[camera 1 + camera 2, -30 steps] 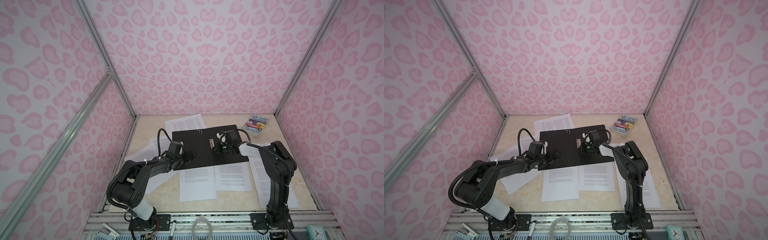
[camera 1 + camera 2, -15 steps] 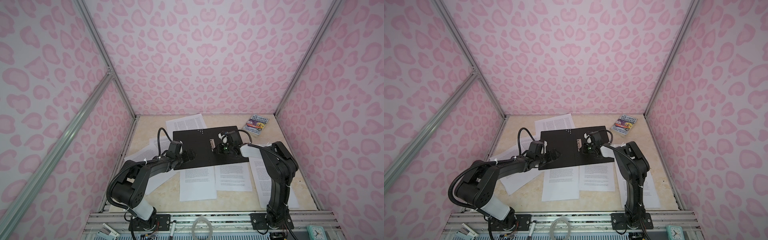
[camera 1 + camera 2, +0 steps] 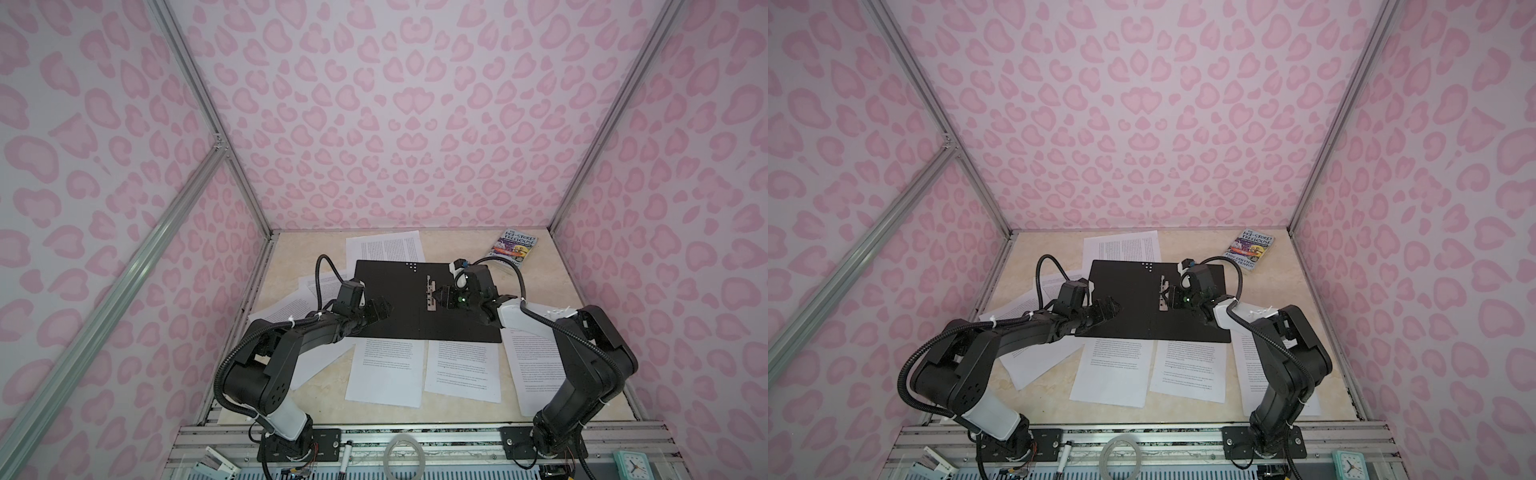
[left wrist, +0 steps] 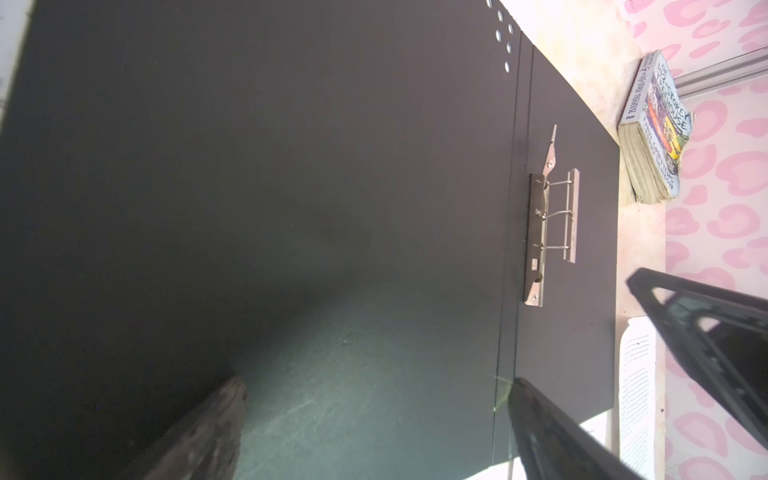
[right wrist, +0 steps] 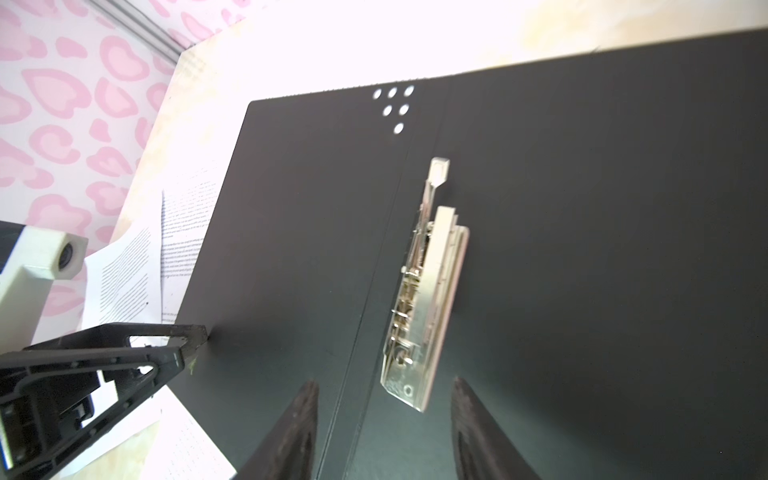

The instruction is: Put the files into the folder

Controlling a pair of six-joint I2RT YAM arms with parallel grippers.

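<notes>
Paper files (image 3: 384,374) looked limp, light (best pinched at an edge); left gripper (image 3: 382,309) gaped empty, right gripper (image 3: 439,296) half-open, empty.

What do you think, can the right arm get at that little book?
Probably yes. The book lies uncovered just beyond the right pincer, which hangs open over the folder; nothing stands between them.
</notes>
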